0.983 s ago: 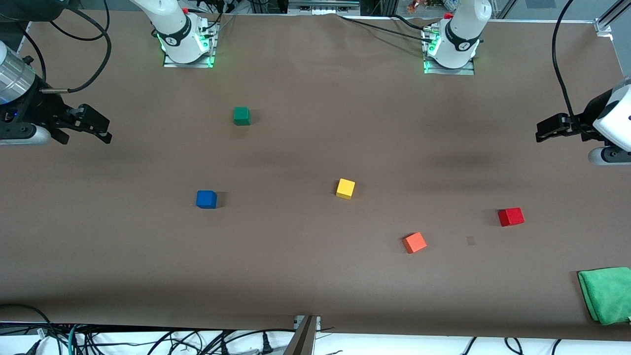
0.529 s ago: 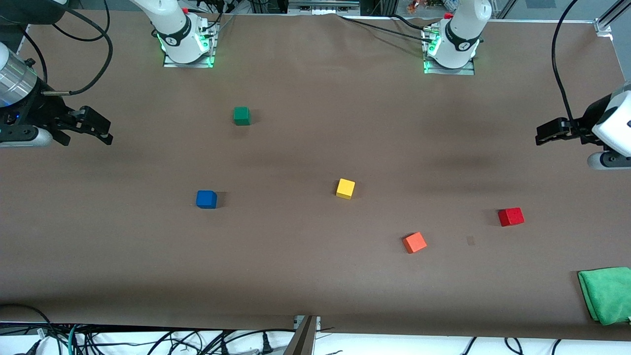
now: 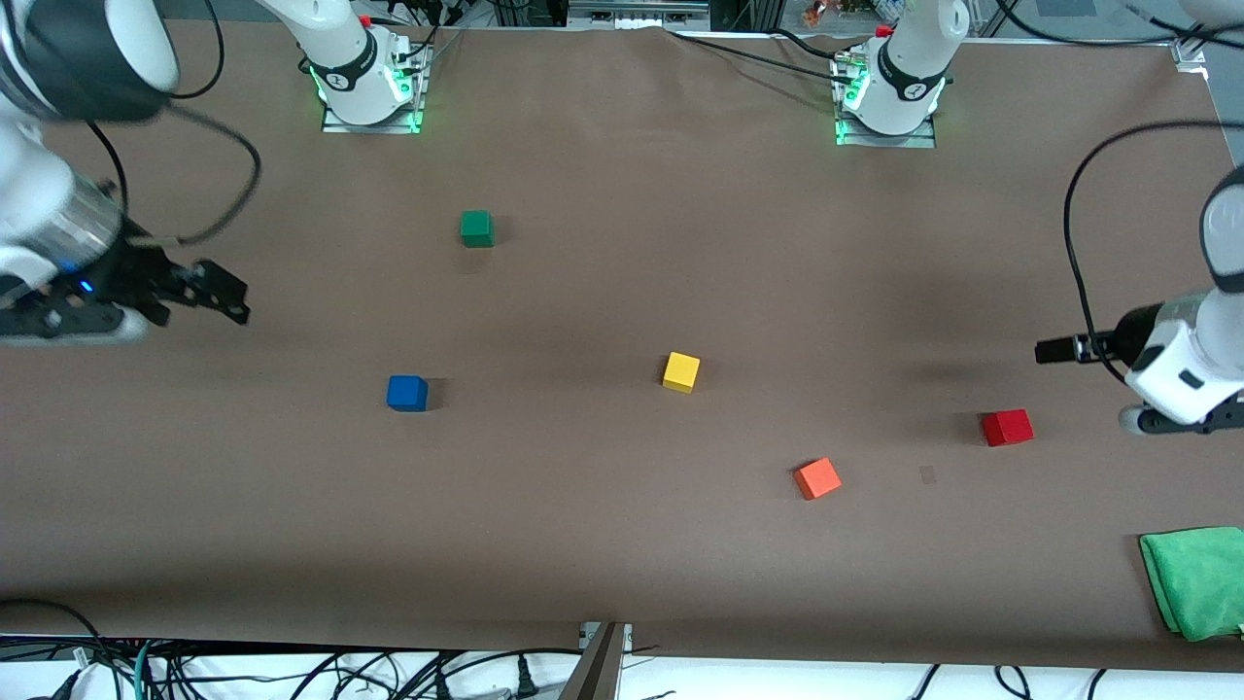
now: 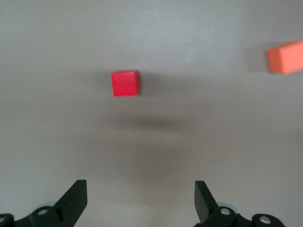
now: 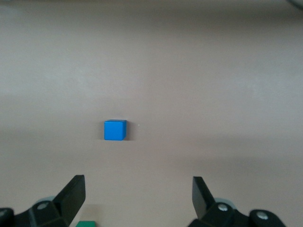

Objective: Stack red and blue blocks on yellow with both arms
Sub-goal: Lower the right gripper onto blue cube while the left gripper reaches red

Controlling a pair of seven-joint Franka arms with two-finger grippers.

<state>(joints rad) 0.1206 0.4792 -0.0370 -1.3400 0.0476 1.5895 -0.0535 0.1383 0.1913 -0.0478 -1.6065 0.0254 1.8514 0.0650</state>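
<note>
The yellow cube sits mid-table. The red cube lies toward the left arm's end and shows in the left wrist view. The blue cube lies toward the right arm's end and shows in the right wrist view. My left gripper hangs open and empty in the air, over bare table beside the red cube; in its wrist view the jaws stand wide apart. My right gripper hangs open and empty over bare table short of the blue cube, with jaws wide apart in its wrist view.
An orange-red cube lies between the yellow and red cubes, nearer the front camera; it also shows in the left wrist view. A green cube sits toward the arm bases. A folded green cloth lies at the table's corner.
Both arms have swung in from the table's ends. The left gripper has come down toward the red cube, the right gripper toward the blue cube. No cube has moved.
</note>
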